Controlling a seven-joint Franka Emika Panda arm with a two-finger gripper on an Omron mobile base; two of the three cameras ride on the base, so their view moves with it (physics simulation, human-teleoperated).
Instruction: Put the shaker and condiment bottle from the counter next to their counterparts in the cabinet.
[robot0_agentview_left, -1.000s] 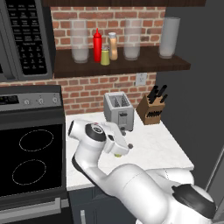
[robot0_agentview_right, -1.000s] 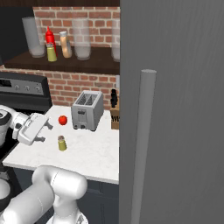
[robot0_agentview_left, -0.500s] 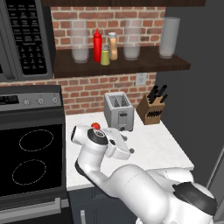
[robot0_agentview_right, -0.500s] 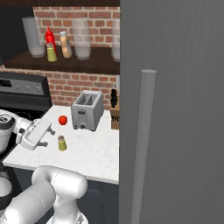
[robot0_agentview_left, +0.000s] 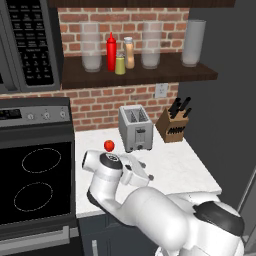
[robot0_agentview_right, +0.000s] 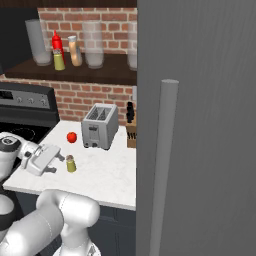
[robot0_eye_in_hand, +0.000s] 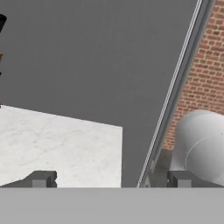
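Gripper (robot0_agentview_right: 56, 166) low over the white counter (robot0_agentview_right: 107, 175), fingers spread apart, nothing between them. Shaker (robot0_agentview_right: 71, 163) stands upright on counter just beside the fingertips, not touching as far as visible. Condiment bottle (robot0_agentview_left: 129, 52) already on cabinet (robot0_agentview_left: 140, 72) shelf near red squeeze bottle (robot0_agentview_left: 111, 51) and second shaker (robot0_agentview_left: 120, 65). Toaster (robot0_agentview_right: 100, 126) and tomato (robot0_agentview_right: 71, 137) behind.

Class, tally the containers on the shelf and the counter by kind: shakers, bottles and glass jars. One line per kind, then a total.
Shakers: 2 (shelf shaker, counter shaker)
Bottles: 2 (red squeeze bottle, tan condiment bottle)
Glass jars: 3 (left jar, middle jar, right jar)
Total: 7
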